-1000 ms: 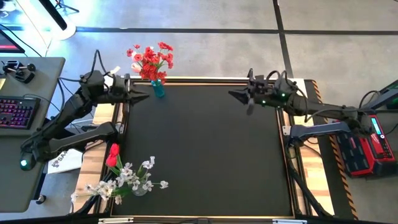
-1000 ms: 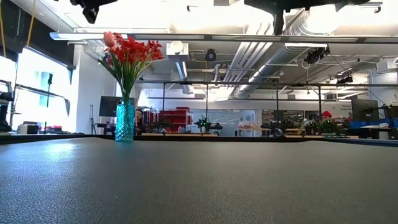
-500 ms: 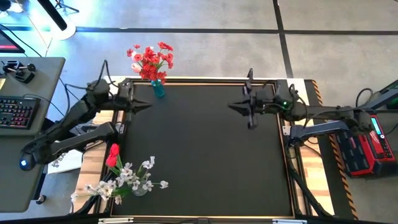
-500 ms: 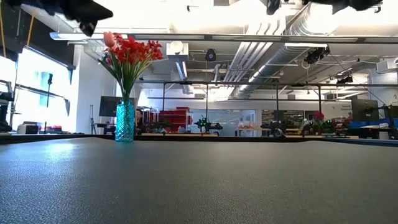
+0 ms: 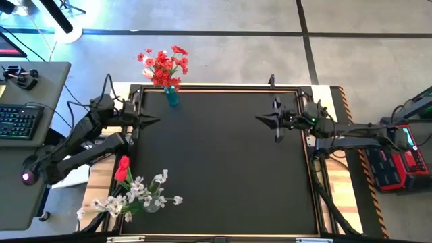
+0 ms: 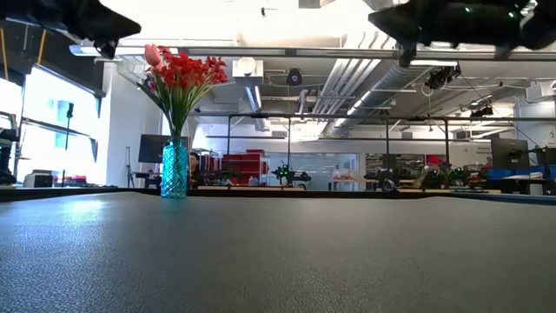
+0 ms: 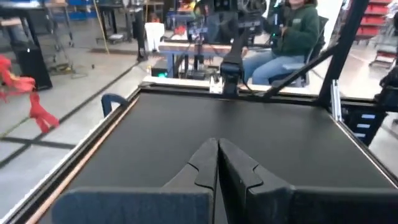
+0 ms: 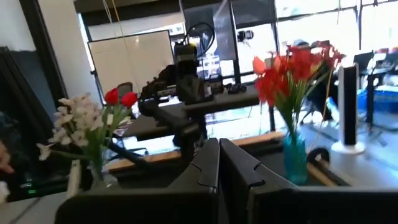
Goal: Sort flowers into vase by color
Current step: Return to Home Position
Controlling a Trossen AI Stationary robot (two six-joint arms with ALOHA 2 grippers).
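Red flowers (image 5: 163, 63) stand upright in a teal vase (image 5: 171, 96) on the mat's far edge, by the left arm's corner. White flowers (image 5: 138, 192) and two red tulips (image 5: 122, 169) share a clear vase (image 5: 151, 204) on the same side, at the opposite corner and well apart from the teal one.

The black mat (image 5: 223, 169) has a pebbled finish, and the table (image 5: 324, 196) shows a wood-coloured border. The grey concrete floor (image 5: 236, 54) has dark lines. A desk (image 5: 47, 88) with a keyboard (image 5: 17, 121) is beside the left arm. A red case (image 5: 395, 162) is beside the right arm, label too small to read. Low view shows ceiling ducts (image 6: 365, 78) with racks and benches behind. In the left wrist view a person (image 7: 298, 31) sits past the table.

The red bunch is small red blooms plus a pinkish bud, green stems fanned above the faceted vase.

Left gripper (image 5: 156, 121) is over the mat's left edge near the teal vase, fingers pressed together, nothing held. Right gripper (image 5: 258, 119) is over the mat toward the right edge, same state. Both point inward, high above the mat.
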